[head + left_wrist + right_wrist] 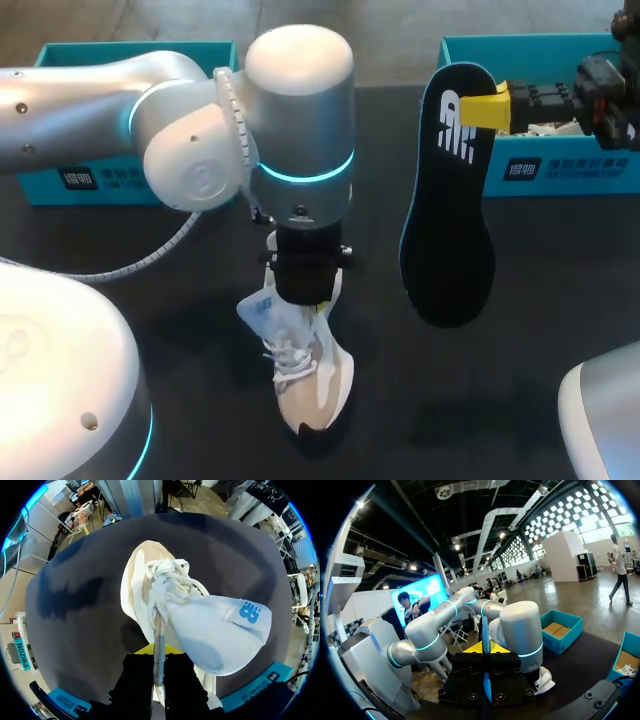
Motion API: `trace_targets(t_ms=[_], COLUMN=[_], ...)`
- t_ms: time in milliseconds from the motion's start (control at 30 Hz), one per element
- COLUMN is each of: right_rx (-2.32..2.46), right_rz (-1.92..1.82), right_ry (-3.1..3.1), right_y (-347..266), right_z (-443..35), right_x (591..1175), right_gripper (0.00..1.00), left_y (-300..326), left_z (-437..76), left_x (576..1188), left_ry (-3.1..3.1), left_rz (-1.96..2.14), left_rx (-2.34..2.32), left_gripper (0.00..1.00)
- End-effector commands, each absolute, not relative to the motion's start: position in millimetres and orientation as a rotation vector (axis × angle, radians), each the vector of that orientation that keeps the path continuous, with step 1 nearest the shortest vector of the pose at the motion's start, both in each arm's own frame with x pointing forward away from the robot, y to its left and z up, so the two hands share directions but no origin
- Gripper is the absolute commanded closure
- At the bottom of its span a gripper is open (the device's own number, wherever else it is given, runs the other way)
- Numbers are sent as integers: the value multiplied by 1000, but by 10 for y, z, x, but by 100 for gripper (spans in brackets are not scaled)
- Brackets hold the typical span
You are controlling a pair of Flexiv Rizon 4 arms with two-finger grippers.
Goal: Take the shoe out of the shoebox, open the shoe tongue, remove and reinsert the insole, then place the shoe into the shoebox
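The left arm (pixel 300 100) was built of rounded silver-white casings, dotted with small dark screws. A glowing cyan ring (pixel 305 172) circled its joint, and a white ribbed cable (pixel 150 255) looped beside it. Below the ring it narrowed to a black wrist. The right end effector (pixel 487 108) was black and blocky, studded with screws, with bright yellow tips. The left end effector (pixel 159 660) was black too, edged in yellow.

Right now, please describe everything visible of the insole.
The insole is dark with a blue edge and a white logo near its upper end. It looks thin and foamy. It is out of the shoe, hanging nearly upright over the table, pinched at its upper edge by the right gripper. Nothing else touches it.
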State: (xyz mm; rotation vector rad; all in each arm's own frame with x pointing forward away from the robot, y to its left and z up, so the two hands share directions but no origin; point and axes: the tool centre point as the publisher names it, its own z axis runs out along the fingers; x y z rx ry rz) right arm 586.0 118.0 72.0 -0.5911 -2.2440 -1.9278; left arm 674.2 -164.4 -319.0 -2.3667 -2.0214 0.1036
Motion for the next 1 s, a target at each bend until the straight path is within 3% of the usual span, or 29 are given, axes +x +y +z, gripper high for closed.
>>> trace_targets(t_ms=[33, 1000], right_rx=[-590, -590], right_rz=[-1917, -1917], right_ry=[-2247, -2247], right_y=[1218, 1218], right_z=[747, 747], right_x=[5905, 5905], right_gripper=[100, 100], left_y=[-1603, -1830], left_z=[-3205, -3547], left_x=[6669, 6550], left_ry=[-2021, -2024], left_rz=[103, 213], left_rx=[-2381, -2335], left_gripper=[100, 100])
